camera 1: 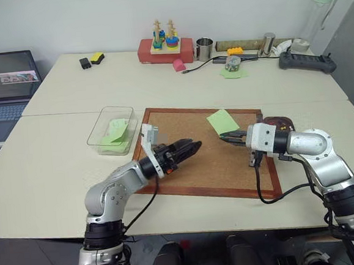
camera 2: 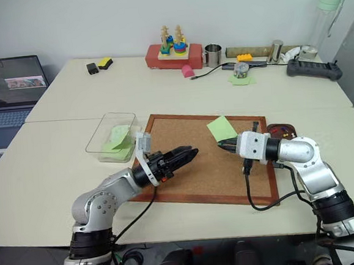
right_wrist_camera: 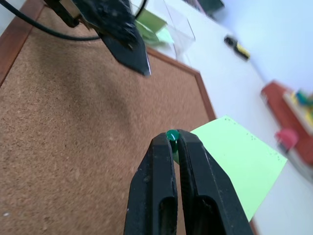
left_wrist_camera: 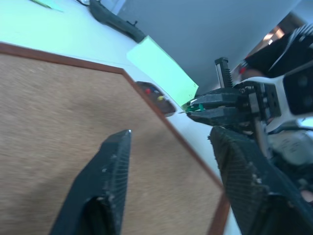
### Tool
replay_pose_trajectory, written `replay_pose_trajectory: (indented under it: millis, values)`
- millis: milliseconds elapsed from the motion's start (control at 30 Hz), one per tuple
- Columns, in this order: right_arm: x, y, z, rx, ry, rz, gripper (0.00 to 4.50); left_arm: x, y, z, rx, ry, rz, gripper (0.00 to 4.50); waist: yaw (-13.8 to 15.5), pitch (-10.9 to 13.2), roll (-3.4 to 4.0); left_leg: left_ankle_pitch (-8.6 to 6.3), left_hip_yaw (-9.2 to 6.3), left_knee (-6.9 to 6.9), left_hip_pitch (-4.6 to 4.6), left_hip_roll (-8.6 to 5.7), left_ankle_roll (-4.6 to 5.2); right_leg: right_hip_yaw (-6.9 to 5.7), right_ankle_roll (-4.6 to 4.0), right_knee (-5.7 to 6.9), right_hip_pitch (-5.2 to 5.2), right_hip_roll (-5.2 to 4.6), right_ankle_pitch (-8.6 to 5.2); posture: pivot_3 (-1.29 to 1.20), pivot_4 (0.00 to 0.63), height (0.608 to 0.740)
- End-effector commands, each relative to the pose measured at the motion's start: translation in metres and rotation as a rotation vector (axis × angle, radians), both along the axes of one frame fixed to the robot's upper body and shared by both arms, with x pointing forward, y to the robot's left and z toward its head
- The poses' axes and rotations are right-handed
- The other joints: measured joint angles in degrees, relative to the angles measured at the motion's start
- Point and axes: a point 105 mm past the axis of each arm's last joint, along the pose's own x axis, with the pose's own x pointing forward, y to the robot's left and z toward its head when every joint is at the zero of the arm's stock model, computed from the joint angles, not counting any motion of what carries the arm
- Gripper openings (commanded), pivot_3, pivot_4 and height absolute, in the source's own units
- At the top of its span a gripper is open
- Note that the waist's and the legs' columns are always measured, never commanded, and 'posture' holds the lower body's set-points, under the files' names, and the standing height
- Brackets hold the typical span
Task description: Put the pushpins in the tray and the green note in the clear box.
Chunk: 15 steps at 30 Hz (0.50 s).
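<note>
My right gripper is shut on a green pushpin just above the corkboard. The green note sticks up from that pin at the fingertips, tilted, with its far edge raised off the board. My left gripper hovers open over the middle of the board, pointing at the right gripper, nothing between its fingers. The dark tray sits past the board's right edge, behind the right wrist, with a red and a yellow pushpin in it. The clear box, left of the board, holds light green paper.
Along the table's far side stand a red box with a stacking toy, a metal cup, a small jar on green paper, a black controller and a bottle. A laptop sits far left.
</note>
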Motion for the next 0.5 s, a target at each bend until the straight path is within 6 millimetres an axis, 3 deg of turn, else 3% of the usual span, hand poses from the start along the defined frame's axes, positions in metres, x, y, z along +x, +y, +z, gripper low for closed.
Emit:
replay_pose_trajectory:
  millis: [33,233,500]
  values:
    - [-0.008,0.009,0.014,-0.032,-0.163,0.091,0.00,0.002,-0.010,0.023,-0.109,-0.009,0.005,3.50,0.1,0.0,-0.01,0.01,0.00,0.01,0.01,0.00,-0.02,0.00,0.00,0.01,0.01,0.00,0.00,0.00,0.150,0.740]
    - [-0.015,0.015,0.010,-0.050,-0.186,0.144,0.00,0.006,-0.019,0.034,-0.190,0.010,-0.010,3.50,0.1,0.0,-0.01,0.14,0.03,0.03,0.11,0.02,-0.19,0.03,-0.11,0.06,0.07,0.06,0.07,0.00,0.150,0.740]
    - [-0.016,0.020,0.012,-0.039,-0.196,0.161,0.00,0.008,-0.025,0.032,-0.193,0.007,-0.006,2.04,0.1,0.0,-0.01,0.20,0.03,0.03,0.09,0.01,-0.30,0.04,-0.28,0.06,0.07,0.08,0.17,0.00,0.150,0.740]
